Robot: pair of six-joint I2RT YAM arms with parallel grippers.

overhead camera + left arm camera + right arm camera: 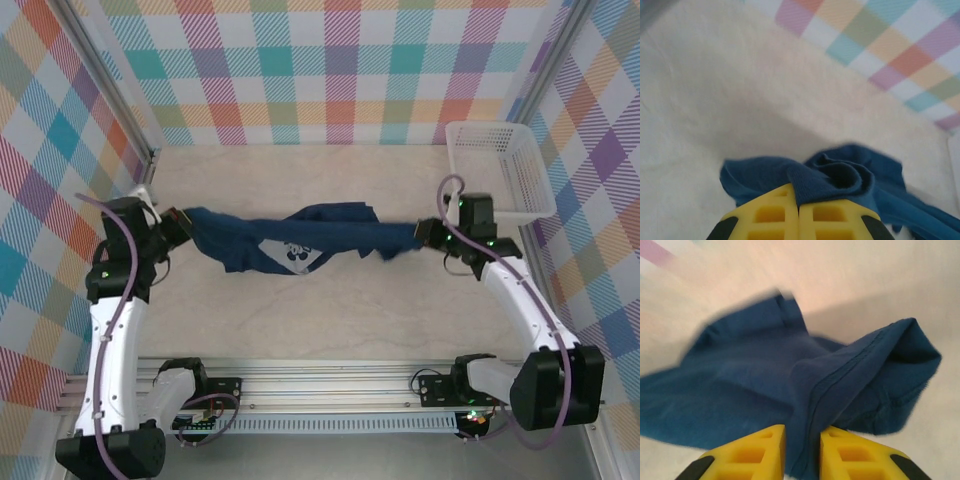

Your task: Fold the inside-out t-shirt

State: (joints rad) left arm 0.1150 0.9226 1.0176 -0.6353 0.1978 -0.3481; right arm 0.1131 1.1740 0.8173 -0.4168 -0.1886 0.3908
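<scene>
The weak spot is my right tool (pixel 802 442). Its fingers stand a little apart with one hemmed fold of the t-shirt (pixel 765 375) running down between them, so I judge that grip to be thin. If I pull outward harder, that fold could slide out. The right end would then drop to the bench (pixel 300 330) in a heap, and I would have to hunt for a corner again.

My left tool (pixel 799 202) has a trouble of its own. It bites only a thin bit of cloth, and I cannot tell which part of the shirt that bit is, so a fold made from here may come out crooked. Further out, the middle of the shirt is twisted and bunched rather than flat, and laying it down like this would trap the twist. At the upper right of the overhead view, the white basket (pixel 500 170) stands close beside my right wrist, where a wide swing could knock it.

Now the tools. At the bottom centre of the left wrist view, my left tool is closed tight, finger against finger, with blue cloth gathered over the tips. At the bottom centre of the right wrist view, my right tool is nearly closed, pinching the fold that fills the narrow gap. In the overhead view the t-shirt (pixel 290 240) stretches across the middle of the frame, from the left tool (pixel 178 217) at mid-left to the right tool (pixel 425 233) at mid-right.
</scene>
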